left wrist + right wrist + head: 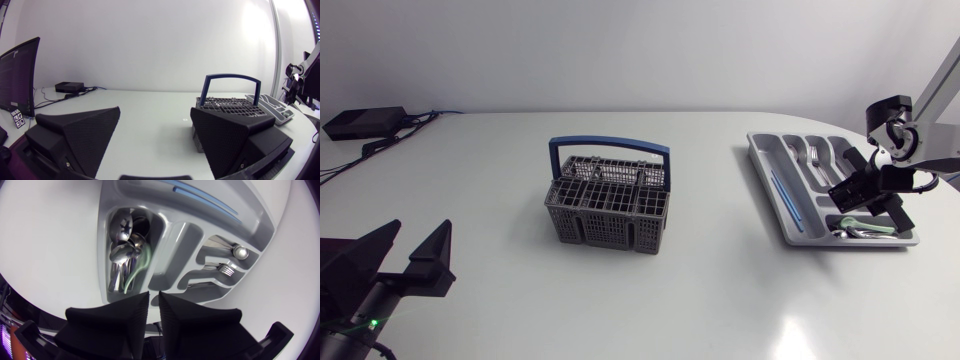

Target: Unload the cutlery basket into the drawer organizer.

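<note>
The grey cutlery basket (608,200) with a blue handle stands mid-table; it shows beyond my left fingers in the left wrist view (232,102). The grey drawer organizer (765,165) lies at the right. My right gripper (855,200) hovers over its near end. In the right wrist view the right gripper (154,300) stands open by a narrow gap with nothing between its fingers, just above the compartment holding several spoons (122,255) and a pale green utensil (142,262). Forks (227,270) lie in a neighbouring slot. My left gripper (410,250) rests wide open at the table's near left, empty (155,135).
Two blue chopsticks lie in the organizer's long left slot. A black box (365,122) with cables sits at the table's far left corner. Bare table surface stretches between the basket and the organizer.
</note>
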Robot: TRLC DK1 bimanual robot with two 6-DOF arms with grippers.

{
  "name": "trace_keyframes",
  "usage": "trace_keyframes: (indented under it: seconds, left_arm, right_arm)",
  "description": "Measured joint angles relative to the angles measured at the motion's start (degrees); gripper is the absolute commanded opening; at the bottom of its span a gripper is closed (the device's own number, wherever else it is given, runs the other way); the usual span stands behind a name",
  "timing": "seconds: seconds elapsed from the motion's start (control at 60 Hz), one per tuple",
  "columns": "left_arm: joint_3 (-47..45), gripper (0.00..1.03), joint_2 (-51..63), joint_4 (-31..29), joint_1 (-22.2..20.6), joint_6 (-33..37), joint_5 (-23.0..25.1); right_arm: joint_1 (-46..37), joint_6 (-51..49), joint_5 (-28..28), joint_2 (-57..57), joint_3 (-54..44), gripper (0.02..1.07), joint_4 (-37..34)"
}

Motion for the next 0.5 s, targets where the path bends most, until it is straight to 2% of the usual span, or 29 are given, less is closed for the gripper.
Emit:
trace_keyframes:
  seconds: [0.083, 0.15, 0.217, 0.317, 0.417, 0.5]
  left_arm:
    - [0.0, 0.99, 0.0, 0.0, 0.0, 0.0, 0.0]
    - [0.0, 0.99, 0.0, 0.0, 0.0, 0.0, 0.0]
    - [0.0, 0.99, 0.0, 0.0, 0.0, 0.0, 0.0]
    - [0.0, 0.99, 0.0, 0.0, 0.0, -0.02, 0.0]
    - [0.0, 0.99, 0.0, 0.0, 0.0, -0.02, 0.0]
    - [0.0, 0.99, 0.0, 0.0, 0.0, 0.0, 0.0]
  right_arm:
    - [0.26, 1.57, -1.14, -0.15, -0.02, 0.51, -0.02]
    - [0.26, 3.06, -2.64, -0.28, 0.0, 0.62, -0.02]
    - [0.26, 5.03, -4.98, -0.5, 0.31, 0.63, -1.2]
    - [0.11, 10.19, -11.47, -1.51, 3.41, 0.64, -7.74]
    - [-0.09, 15.74, -17.22, -4.2, 7.1, 0.78, -12.48]
    - [-0.28, 19.93, -20.44, -6.99, 9.07, 0.79, -13.7]
